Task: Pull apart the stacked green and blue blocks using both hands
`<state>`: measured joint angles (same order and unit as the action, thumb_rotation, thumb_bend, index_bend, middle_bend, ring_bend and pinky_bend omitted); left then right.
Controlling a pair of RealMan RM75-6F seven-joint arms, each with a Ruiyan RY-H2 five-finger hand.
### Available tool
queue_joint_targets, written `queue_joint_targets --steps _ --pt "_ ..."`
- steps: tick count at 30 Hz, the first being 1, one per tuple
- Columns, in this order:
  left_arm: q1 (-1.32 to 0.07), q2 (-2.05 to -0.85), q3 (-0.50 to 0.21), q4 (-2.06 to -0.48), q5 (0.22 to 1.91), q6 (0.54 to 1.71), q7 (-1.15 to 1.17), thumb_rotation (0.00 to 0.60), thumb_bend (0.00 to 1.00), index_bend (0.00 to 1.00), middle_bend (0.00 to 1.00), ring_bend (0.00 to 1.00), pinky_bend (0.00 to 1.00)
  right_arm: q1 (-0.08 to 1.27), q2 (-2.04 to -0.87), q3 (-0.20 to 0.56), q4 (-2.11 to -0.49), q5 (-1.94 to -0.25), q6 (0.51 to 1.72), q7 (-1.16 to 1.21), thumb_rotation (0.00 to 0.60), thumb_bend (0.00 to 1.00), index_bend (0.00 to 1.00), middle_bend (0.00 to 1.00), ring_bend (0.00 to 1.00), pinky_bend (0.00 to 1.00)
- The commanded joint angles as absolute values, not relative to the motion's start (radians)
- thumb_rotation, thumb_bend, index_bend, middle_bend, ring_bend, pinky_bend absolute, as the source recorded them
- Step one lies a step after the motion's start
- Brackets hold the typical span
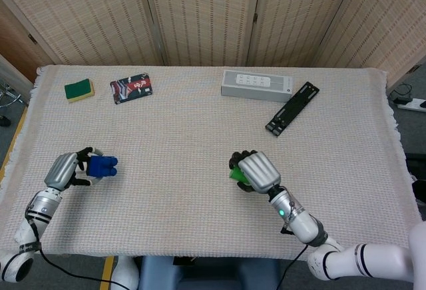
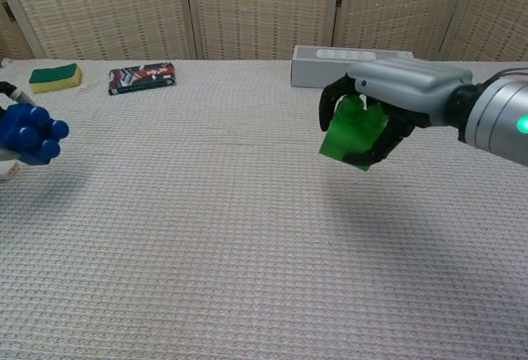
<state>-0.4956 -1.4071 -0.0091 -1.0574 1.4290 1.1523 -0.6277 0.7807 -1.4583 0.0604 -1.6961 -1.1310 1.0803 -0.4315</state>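
The two blocks are apart. My left hand (image 1: pixel 66 168) holds the blue block (image 1: pixel 102 166) above the table's left side; the chest view shows that blue block (image 2: pixel 30 134) at the left edge, with the hand almost cut off. My right hand (image 1: pixel 256 171) grips the green block (image 1: pixel 237 173) right of the middle, its fingers wrapped around it. In the chest view the green block (image 2: pixel 353 134) hangs above the cloth inside the right hand (image 2: pixel 388 100), studs pointing up and slightly right.
A woven cloth covers the table (image 1: pixel 200 130). At the back lie a green-yellow sponge (image 1: pixel 79 90), a red-black card pack (image 1: pixel 131 87), a grey power strip box (image 1: pixel 256 84) and a black rail (image 1: pixel 292 108). A small red-white piece (image 2: pixel 8 170) sits near my left hand.
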Motion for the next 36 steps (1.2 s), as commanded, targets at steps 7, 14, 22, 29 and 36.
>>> queue_joint_targets --steps 7,14,22,29,36 --pt "-0.450 -1.478 0.013 -0.953 1.458 1.173 -0.535 0.600 0.38 0.61 0.60 0.30 0.39 0.781 -1.457 0.052 -1.660 -1.071 0.985 -0.444 0.600 0.35 0.66 0.51 0.69 0.81" --pt "-0.460 -1.442 -0.008 -1.031 1.435 1.128 -0.477 0.600 0.31 0.06 0.12 0.00 0.19 0.809 -1.408 0.057 -1.687 -1.005 0.883 -0.444 0.600 0.35 0.04 0.07 0.26 0.46" --pt "-0.475 -1.389 -0.030 -1.166 1.380 1.043 -0.371 0.600 0.20 0.00 0.00 0.00 0.08 0.831 -1.378 0.065 -1.713 -0.963 0.862 -0.477 0.600 0.35 0.00 0.00 0.03 0.25" --pt "-0.473 -1.330 -0.042 -1.265 1.373 1.039 -0.330 0.600 0.21 0.00 0.00 0.00 0.01 0.841 -1.330 0.071 -1.755 -0.940 0.861 -0.482 0.600 0.35 0.00 0.00 0.00 0.13" --pt "-0.430 -1.250 -0.039 -1.384 1.409 1.146 -0.215 0.600 0.21 0.00 0.00 0.00 0.00 0.771 -1.255 0.042 -1.806 -1.014 0.961 -0.460 0.600 0.35 0.00 0.00 0.00 0.03"
